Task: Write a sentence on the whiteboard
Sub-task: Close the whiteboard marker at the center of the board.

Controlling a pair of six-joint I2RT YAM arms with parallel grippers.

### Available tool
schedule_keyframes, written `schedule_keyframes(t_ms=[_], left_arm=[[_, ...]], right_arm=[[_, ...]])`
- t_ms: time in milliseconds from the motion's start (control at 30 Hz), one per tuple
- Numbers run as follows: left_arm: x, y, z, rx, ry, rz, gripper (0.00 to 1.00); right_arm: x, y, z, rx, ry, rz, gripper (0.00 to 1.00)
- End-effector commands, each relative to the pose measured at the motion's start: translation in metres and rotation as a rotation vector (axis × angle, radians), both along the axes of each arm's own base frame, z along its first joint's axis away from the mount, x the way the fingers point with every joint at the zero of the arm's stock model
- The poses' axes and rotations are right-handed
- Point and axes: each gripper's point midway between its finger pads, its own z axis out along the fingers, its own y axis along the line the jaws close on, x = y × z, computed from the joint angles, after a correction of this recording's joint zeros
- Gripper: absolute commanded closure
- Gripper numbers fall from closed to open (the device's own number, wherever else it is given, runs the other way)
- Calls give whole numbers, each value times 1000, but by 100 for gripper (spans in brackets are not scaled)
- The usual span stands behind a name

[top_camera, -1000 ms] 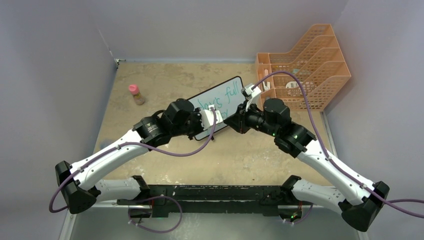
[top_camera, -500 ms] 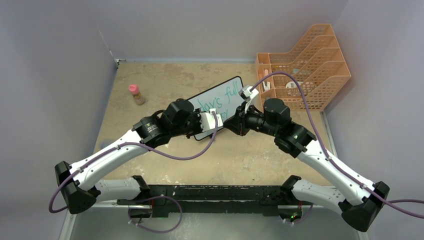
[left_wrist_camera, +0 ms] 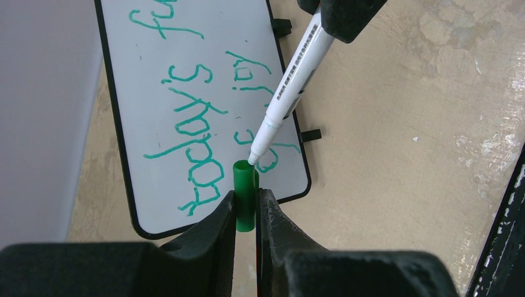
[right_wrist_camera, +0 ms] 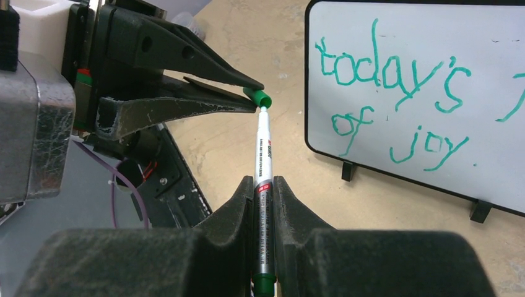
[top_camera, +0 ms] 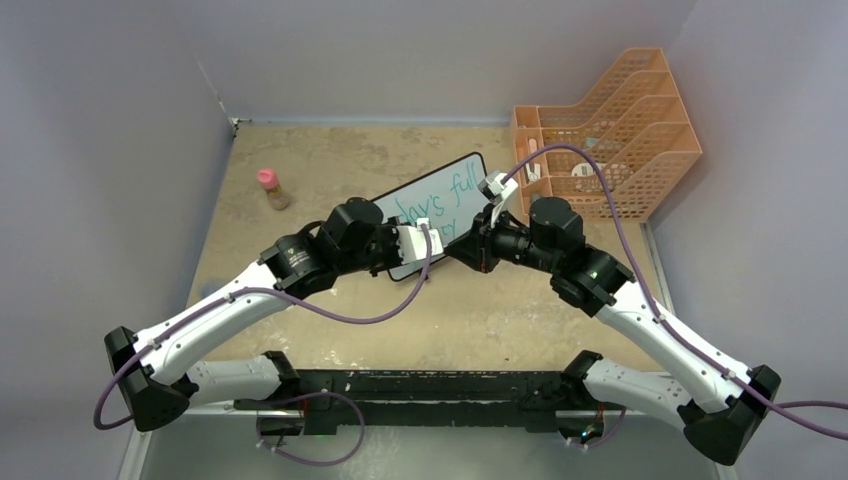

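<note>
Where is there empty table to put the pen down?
Bare table lies between the bottle, back wall and whiteboard, and along the near edge in the middle. It is crowded where the left gripper and right gripper meet at the whiteboard, and by the rack.

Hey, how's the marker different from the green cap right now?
The marker is long and white with printed text; the cap is short and plain green. The marker sits in the right gripper, the cap in the left gripper. Shared: each is pinched between closed fingers, and the marker's tip meets the cap's mouth.
</note>
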Motion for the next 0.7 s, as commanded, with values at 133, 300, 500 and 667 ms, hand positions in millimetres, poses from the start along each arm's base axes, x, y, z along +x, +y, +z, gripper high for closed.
schedule_keyframes(t_ms=[133, 300, 500, 667], left_arm=[[-1, -3, 24, -48, -73, -53, 100], [-6, -5, 27, -41, -93, -107, 100], [-10, -4, 29, -30, -131, -153, 100], [-10, -1, 26, -10, -144, -162, 100]], right_arm=[[-2, 5, 25, 53, -68, 40, 100], [-1, 6, 25, 58, -71, 44, 100], [0, 7, 27, 68, -79, 41, 100], [-4, 9, 27, 71, -86, 71, 100]])
